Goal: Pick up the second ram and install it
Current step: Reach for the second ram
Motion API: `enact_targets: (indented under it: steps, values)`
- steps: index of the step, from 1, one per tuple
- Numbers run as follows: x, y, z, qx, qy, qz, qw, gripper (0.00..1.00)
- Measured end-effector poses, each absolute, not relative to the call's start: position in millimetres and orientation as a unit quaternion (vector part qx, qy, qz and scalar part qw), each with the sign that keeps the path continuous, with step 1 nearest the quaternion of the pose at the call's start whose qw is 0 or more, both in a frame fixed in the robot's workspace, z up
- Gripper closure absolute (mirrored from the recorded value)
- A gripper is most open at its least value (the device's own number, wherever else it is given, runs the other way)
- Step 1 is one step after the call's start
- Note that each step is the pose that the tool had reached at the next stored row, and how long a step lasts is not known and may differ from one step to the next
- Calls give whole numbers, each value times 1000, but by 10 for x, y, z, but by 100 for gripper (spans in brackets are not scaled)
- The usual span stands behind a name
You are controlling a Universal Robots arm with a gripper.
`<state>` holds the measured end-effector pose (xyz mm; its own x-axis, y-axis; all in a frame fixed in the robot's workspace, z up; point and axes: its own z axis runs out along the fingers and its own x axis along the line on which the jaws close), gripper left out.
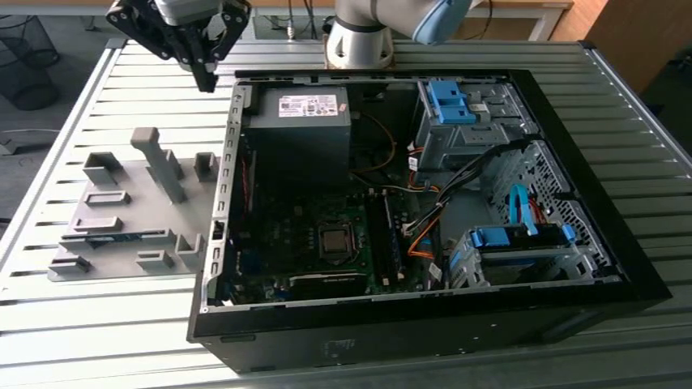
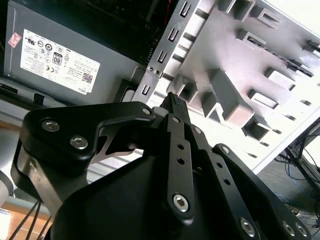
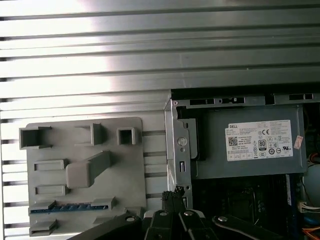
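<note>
Nearest: open black metal computer case [image 1: 433, 332], lying on its side on a slatted aluminium table [image 1: 87, 340]. Inside it, a dark green motherboard [image 1: 292, 235], and farther back a grey boxed power supply [image 1: 297, 121] with a white label.

Beside the case, on the exterior view's left: flat grey plastic fixture plate [image 1: 130, 203] with raised blocks. The second ram [image 1: 108, 237], a thin blue-green circuit-board stick, lies in a slot at the plate's near end. It shows as a blue strip [image 3: 67, 207] in the first wrist view. Nothing touches it.

Farther back: black two-fingered gripper [image 1: 206, 79], hanging above the table past the fixture's far end, near the case's far corner. Well apart from the ram. Fingers pressed together at the tips with nothing between them, seen in both wrist views [image 2: 172, 100] [image 3: 173, 194].

Farthest: silver cylindrical arm base [image 1: 362, 40] behind the case.
</note>
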<state>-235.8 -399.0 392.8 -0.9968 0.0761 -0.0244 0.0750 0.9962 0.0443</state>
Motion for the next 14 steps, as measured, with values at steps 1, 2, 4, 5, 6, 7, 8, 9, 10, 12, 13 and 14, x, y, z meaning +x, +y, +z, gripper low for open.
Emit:
enact_targets:
  steps: [1, 2, 4, 5, 6, 7, 8, 9, 10, 12, 13, 14]
  values:
    - [-2380, -3990, 3928, 38, 999, 22, 13, 89]
    - [-2396, -3989, 3927, 38, 999, 22, 13, 89]
    - [-2419, -3997, 3927, 38, 999, 22, 13, 89]
    - [-2426, -4005, 3926, 38, 999, 22, 13, 89]
    - [-2431, -4018, 3926, 38, 999, 22, 13, 89]
    - [-2437, -4035, 3925, 38, 999, 22, 13, 89]
    - [-2445, -4052, 3925, 38, 999, 22, 13, 89]
    - [-2455, -4068, 3925, 38, 999, 22, 13, 89]
    - [-2599, -4168, 3919, 38, 999, 21, 13, 89]
    - [-2674, -4168, 3919, 37, 999, 22, 13, 89]
    - [-2708, -4168, 3918, 37, 999, 22, 13, 89]
    - [-2741, -4168, 3918, 37, 999, 22, 13, 89]
